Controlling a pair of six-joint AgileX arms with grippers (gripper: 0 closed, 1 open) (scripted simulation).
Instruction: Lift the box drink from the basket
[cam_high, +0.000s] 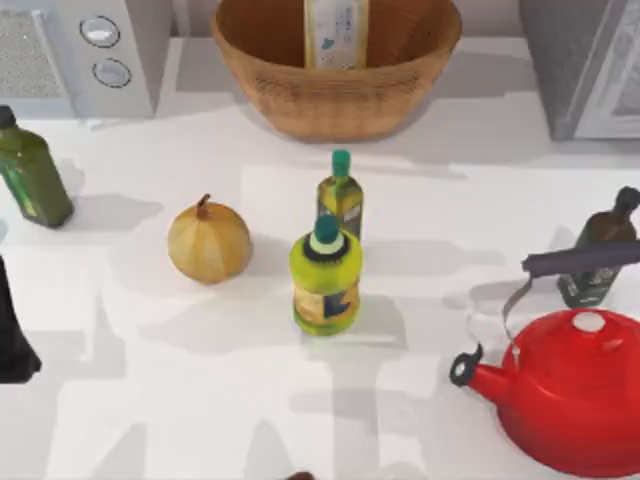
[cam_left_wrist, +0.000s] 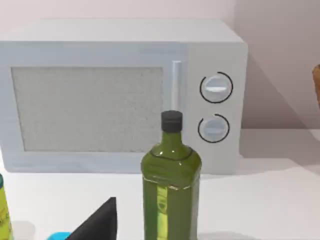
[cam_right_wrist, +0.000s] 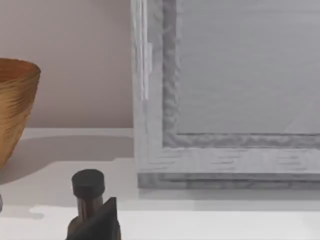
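Note:
The box drink (cam_high: 336, 32), a tall cream carton with a pale printed label, stands upright inside the tan wicker basket (cam_high: 335, 100) at the back middle of the table. The basket's rim (cam_right_wrist: 15, 85) also shows in the right wrist view. My left gripper (cam_high: 12, 335) is a dark shape at the table's left edge, far from the basket; a dark part of it (cam_left_wrist: 100, 222) points toward a green bottle. A dark part of my right gripper (cam_right_wrist: 102, 225) sits low near a dark bottle's cap, apart from the basket.
In front of the basket stand a small teal-capped bottle (cam_high: 340, 195) and a round yellow-green bottle (cam_high: 326, 280), beside an onion (cam_high: 208, 240). A green bottle (cam_high: 32, 170) and microwave (cam_high: 90, 50) are left. A red kettle (cam_high: 575, 390), dark bottle (cam_high: 600, 245) and grey appliance (cam_high: 590, 60) are right.

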